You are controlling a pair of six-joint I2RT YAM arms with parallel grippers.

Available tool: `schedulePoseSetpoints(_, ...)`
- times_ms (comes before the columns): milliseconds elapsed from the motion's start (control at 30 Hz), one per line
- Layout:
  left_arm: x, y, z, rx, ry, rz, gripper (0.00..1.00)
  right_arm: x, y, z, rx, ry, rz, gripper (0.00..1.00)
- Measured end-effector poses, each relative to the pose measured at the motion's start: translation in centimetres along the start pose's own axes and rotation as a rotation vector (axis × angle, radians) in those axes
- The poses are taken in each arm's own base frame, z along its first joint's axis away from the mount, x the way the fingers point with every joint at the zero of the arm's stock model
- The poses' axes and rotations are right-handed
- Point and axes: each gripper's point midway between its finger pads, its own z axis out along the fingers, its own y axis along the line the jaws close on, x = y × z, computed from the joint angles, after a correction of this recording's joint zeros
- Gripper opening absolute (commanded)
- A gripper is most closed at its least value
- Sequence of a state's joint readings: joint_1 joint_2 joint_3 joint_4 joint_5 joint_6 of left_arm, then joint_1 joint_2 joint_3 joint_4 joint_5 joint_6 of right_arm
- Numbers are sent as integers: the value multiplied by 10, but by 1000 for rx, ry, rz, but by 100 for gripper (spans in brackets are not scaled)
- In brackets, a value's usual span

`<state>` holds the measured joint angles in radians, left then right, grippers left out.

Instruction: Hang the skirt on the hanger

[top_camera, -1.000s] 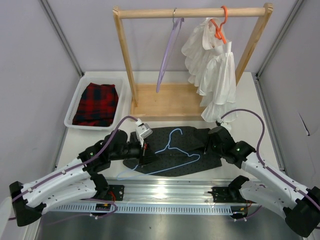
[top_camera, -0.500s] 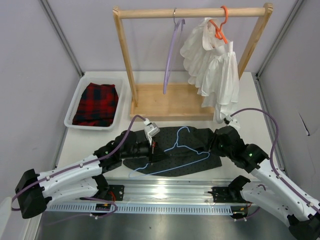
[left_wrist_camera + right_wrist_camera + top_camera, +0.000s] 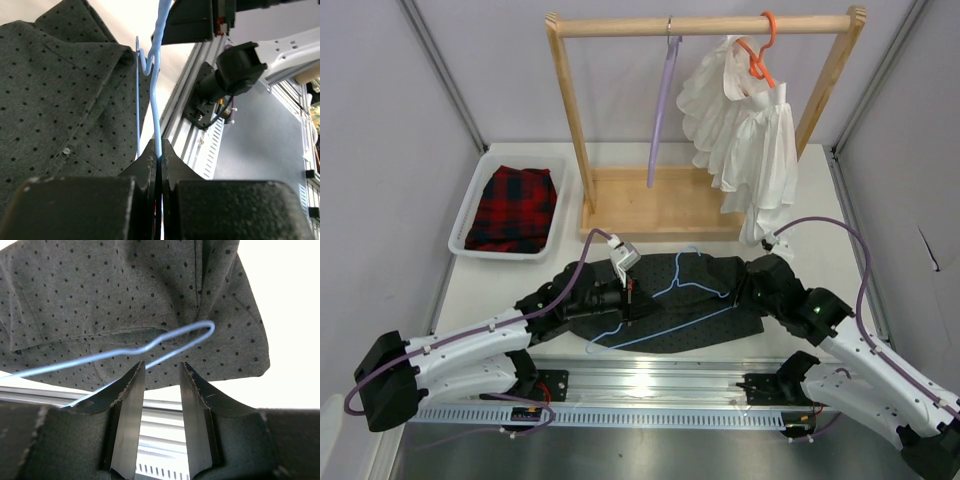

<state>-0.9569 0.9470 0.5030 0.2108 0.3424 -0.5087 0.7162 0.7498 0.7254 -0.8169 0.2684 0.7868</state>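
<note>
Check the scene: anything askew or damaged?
The orange hanger sits tilted on the rail, so the white ruffled garment hangs lopsided. The pale-blue hanger is held above the skirt, not inside it, its wire pinched by the left gripper. No spill or tear visible.

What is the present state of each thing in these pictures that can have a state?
skirt, spread flat on the table
hanger, held above the skirt, not threaded into it
left gripper, shut on the hanger
right gripper, open, near the hanger's end
lilac hanger, hanging bare on the rack
orange hanger, on the rack, carrying the white garment
plaid garment, folded in the bin
</note>
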Motion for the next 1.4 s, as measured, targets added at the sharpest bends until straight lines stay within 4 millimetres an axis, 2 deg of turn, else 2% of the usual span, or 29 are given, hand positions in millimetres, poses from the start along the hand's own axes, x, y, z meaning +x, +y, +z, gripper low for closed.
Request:
schedulePoseSetpoints(333,3,17,7,-77,-11,-39,0,14,-1,19,26,44,-15,43)
schedulePoseSetpoints(767,8,39,10,-147,-15,-101,0,16,1,37,46,51,-24,43)
schedulePoseSetpoints(1000,13,52,12,-179,-1,-127,0,24,-7,47,76,62,-38,43)
schedulePoseSetpoints(1400,19,64,10,-198,-6,-149,0,27,-11,52,97,66,-48,47)
